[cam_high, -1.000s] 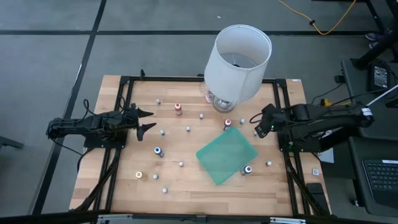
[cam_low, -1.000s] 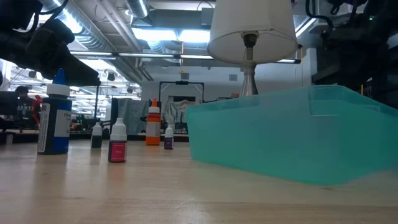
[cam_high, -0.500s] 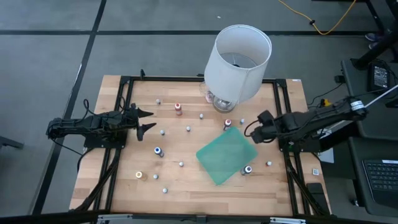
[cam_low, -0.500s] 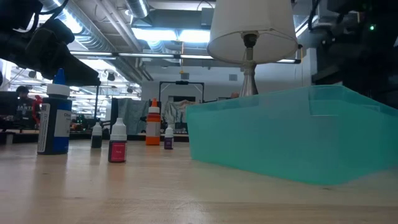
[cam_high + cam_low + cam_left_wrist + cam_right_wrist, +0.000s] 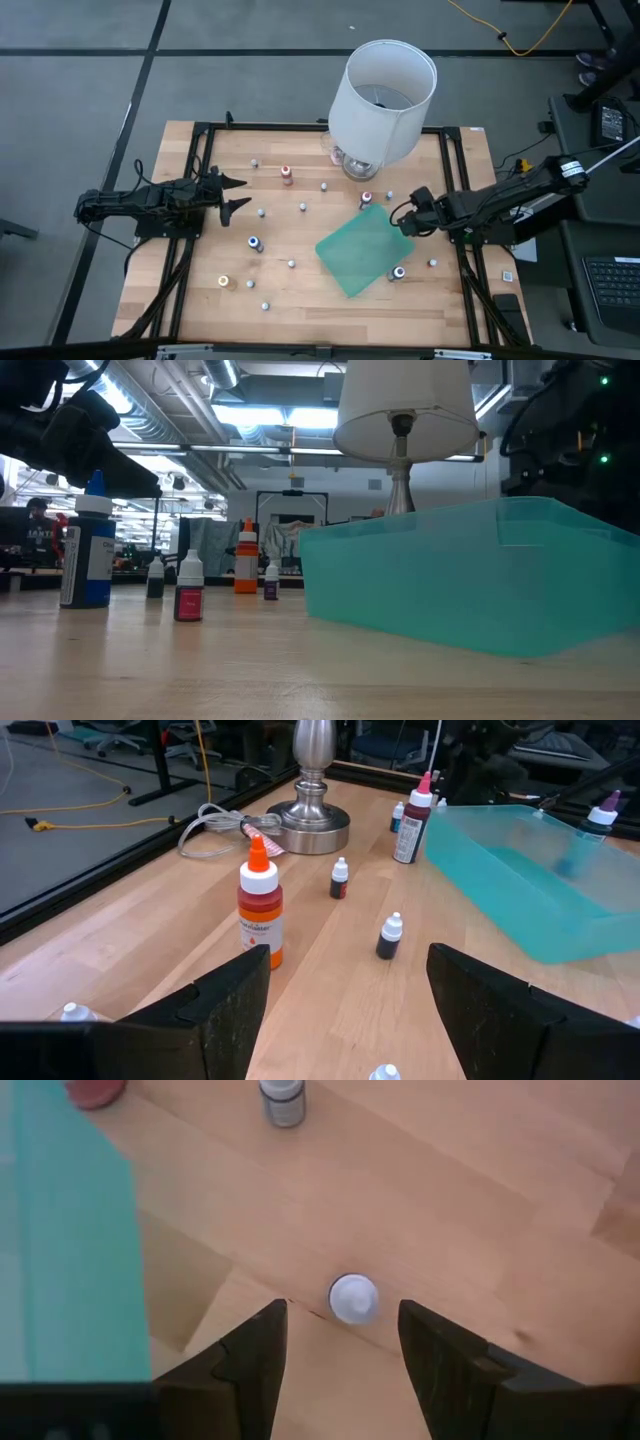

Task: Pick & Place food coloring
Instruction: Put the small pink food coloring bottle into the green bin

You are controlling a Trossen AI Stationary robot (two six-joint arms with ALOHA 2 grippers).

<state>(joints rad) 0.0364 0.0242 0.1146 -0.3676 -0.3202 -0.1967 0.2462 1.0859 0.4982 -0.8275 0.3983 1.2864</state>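
Note:
Food coloring bottles stand scattered upright on the wooden table: an orange-topped one, a blue one, a yellow one, a pink-topped one. My right gripper is open and points steeply down by the teal tray's right corner. A tiny white-capped bottle stands just ahead of its fingertips, untouched. My left gripper waits open at the table's left side, holding nothing.
A teal tray lies right of centre, close to my right gripper. A lamp with a big white shade stands at the far edge. Black frame rails run along the table's sides. More tiny bottles dot the wood.
My right gripper has come down and moved toward the table's left and near edge, closing in on the teal tray's right corner and the small white-capped bottle, rolling a little as it went. Its fingers have stayed open.

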